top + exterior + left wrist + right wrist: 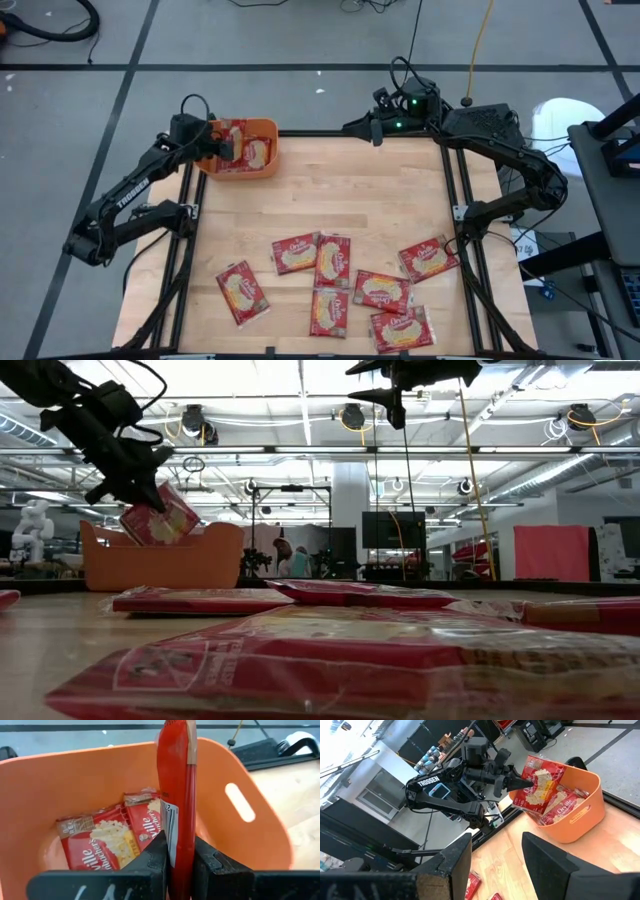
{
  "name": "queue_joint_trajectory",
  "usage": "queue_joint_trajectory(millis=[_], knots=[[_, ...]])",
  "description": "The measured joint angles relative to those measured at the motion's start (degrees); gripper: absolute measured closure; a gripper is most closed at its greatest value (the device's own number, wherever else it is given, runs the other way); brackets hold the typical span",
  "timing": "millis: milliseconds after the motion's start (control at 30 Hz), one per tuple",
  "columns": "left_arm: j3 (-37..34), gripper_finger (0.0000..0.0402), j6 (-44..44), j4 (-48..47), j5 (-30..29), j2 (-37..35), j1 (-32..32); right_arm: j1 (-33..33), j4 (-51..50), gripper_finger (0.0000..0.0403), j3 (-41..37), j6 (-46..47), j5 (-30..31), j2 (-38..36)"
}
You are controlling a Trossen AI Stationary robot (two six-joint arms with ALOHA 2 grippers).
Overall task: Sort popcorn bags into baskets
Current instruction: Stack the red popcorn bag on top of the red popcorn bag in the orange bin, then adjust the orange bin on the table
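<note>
A red popcorn bag (177, 795) hangs over the orange basket (272, 150) at the table's far left corner, with my left gripper (222, 143) shut on it. Two other bags lie face up in the basket. Several more bags (330, 280) lie flat on the near half of the wooden table. High above the far edge, right of the middle, my right gripper (375, 130) stands open with nothing between its fingers (455, 860). My left gripper pinches the bag's edge (175, 852) between its two fingers (155, 855), with the bag standing edge-on between them. The fingers slant down from the table's left side. The bag is lifted, tilted, with its lower corner (165, 538) dipping below the basket's rim.
The basket (165, 560) has a slot handle in its end wall (240, 802). Black frame rails (460, 210) run along the table's left and right sides. Bare wood lies between the basket and the loose bags.
</note>
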Motion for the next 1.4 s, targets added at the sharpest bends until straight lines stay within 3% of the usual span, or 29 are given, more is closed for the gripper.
queue_joint_trajectory(millis=[200, 433, 800, 1400], knots=[[0.00, 0.0354, 0.32, 0.02, -5.10, 1.77, -2.41, 0.00, -0.02, 0.0236, 0.00, 0.02, 0.00, 0.00], [0.02, 0.0350, 0.73, -0.20, -6.34, 1.96, -2.97, 0.40, -0.02, 0.0236, 0.00, 0.42, -0.01, 0.00], [0.11, 0.0259, 1.75, -0.73, -7.01, 2.22, -3.34, 1.18, -0.02, 0.0236, 0.00, 0.28, -0.02, 0.00], [0.11, 0.0256, 3.31, -2.16, -8.25, 2.42, -4.09, 1.18, -0.02, 0.0236, 0.00, -0.50, -0.02, 0.00]])
